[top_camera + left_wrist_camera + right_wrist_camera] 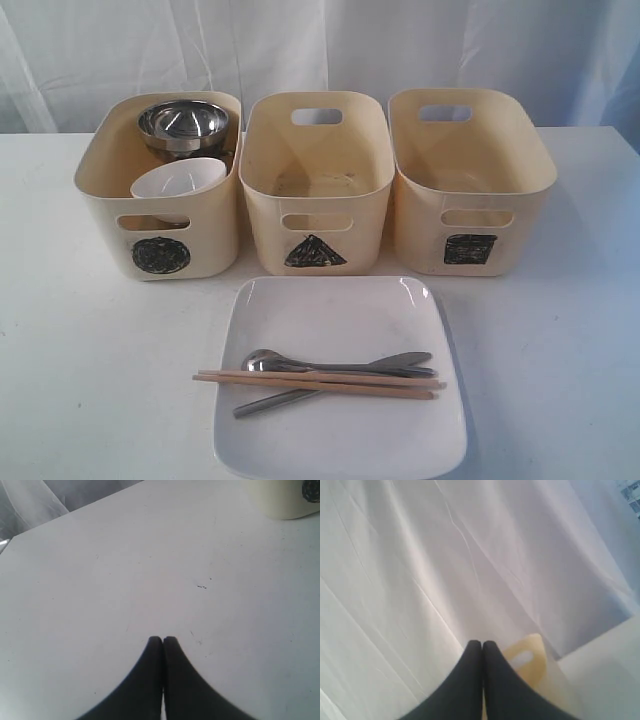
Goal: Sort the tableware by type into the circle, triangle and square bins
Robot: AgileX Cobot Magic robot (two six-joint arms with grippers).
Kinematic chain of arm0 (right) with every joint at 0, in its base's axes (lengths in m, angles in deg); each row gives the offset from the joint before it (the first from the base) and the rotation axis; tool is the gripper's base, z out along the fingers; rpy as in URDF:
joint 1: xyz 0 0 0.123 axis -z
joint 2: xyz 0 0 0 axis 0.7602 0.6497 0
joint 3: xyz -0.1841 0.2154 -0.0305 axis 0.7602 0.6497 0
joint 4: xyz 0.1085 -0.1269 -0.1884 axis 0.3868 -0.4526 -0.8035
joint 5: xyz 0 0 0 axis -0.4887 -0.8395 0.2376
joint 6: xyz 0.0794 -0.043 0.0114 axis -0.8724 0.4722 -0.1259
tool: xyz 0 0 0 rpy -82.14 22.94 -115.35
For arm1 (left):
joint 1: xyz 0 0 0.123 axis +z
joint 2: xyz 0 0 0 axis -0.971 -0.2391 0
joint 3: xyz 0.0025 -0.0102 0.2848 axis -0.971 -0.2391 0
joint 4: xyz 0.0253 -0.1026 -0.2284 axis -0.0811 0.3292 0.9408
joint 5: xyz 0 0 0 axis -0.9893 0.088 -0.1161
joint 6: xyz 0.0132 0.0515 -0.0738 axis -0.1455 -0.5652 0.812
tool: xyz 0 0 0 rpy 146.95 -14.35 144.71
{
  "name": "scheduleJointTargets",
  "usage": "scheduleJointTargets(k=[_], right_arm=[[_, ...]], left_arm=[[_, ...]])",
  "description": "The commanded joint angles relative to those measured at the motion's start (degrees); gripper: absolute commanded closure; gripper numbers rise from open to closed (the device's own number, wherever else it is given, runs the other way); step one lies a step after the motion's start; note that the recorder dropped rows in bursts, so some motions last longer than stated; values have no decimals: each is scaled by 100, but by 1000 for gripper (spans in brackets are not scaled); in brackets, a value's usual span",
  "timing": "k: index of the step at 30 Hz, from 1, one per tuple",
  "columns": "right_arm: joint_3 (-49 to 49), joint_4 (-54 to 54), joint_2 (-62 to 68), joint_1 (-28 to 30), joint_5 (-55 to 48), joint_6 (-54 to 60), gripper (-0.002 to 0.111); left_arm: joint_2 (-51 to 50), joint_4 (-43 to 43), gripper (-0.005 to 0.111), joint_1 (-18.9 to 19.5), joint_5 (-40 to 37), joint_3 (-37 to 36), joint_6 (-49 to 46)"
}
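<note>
Plate [340, 312] cropped at near edge; white bowl [178, 181] partly hidden inside circle bin [205, 240].

Black, tapered, seemingly matte tools [162, 640] [482, 643]

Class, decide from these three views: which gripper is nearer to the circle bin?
Left, most likely. The left gripper hangs over bare table with the circle bin ahead, untouched. The right gripper points at the curtain, with a cream tub showing no mark.
</note>
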Motion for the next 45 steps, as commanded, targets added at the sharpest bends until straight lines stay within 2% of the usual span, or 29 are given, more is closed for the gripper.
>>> scheduleJointTargets(k=[1, 13, 21, 33, 36, 41, 45], right_arm=[[30, 53, -33, 13, 562, -222, 108], [30, 31, -33, 13, 549, -222, 108], [30, -553, -33, 13, 549, -222, 108], [-63, -758, -33, 1, 496, -222, 108], [-236, -1329, -33, 1, 452, -409, 108], [-428, -2787, -33, 1, 369, -1492, 108], [-464, -4795, -33, 1, 773, -3229, 108]], left_arm=[[24, -12, 107, -31, 31, -23, -13], [24, 772, 107, -31, 131, -23, -13], [24, 783, 107, -31, 76, -23, -13], [24, 783, 107, -31, 76, -23, -13], [24, 783, 107, -31, 157, -23, -13], [24, 783, 107, -31, 433, -23, -13], [24, 783, 107, -31, 433, -23, -13]])
